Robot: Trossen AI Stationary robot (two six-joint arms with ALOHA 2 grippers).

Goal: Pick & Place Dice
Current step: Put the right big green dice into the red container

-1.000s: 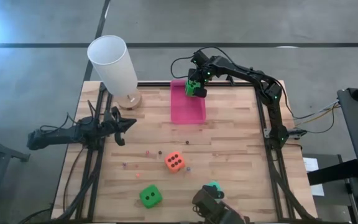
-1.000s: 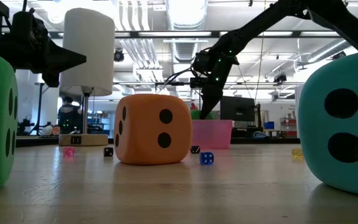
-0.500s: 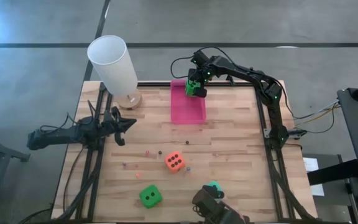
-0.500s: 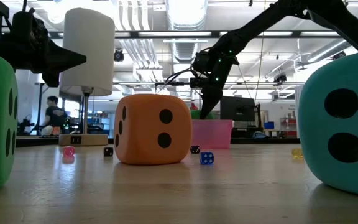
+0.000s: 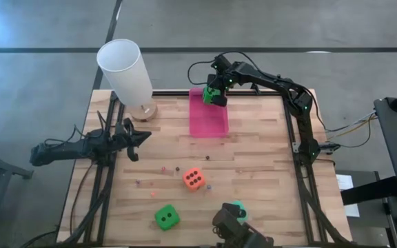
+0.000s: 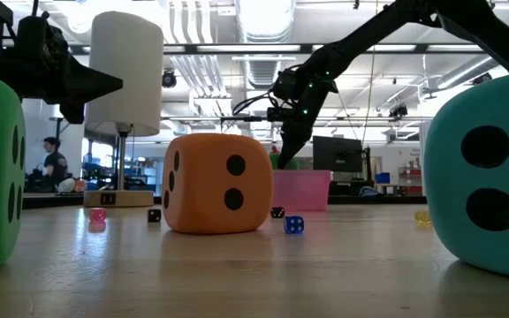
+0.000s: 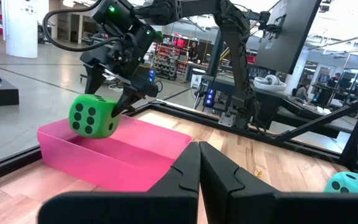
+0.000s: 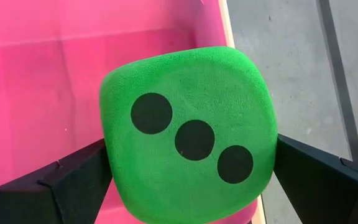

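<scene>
High view, counting first: four big dice in all. One green die (image 5: 214, 94) is held by the right gripper (image 5: 215, 95) over the far end of the single pink tray (image 5: 209, 122), its fingers clamped on the die's two sides. The right wrist view shows that die (image 8: 190, 134) filling the space between the two dark fingers (image 8: 73, 180), a three-pip face toward the camera and the pink tray floor (image 8: 42, 74) beneath it. From the left wrist view the same die (image 7: 92, 116) hangs above the tray's rim (image 7: 98, 158) with a six-pip face showing, not resting on the tray.

Three dice lie on the wooden table (image 5: 253, 151): one orange die (image 5: 194, 178) near the middle, a second green die (image 5: 166, 217) toward the near edge, and one teal die (image 5: 237, 207) near the front edge, partly hidden by a dark camera mount. The three are well apart from each other.

Several tiny dice are scattered around the orange die; the low view shows a pink one (image 6: 97, 215), a black one (image 6: 154, 215) and a blue one (image 6: 294, 224) clearly.

One white lamp (image 5: 125, 71) stands at the table's far left corner.

The left gripper (image 5: 145, 137) waits over the table's left side, fingers pressed together and holding nothing.
</scene>
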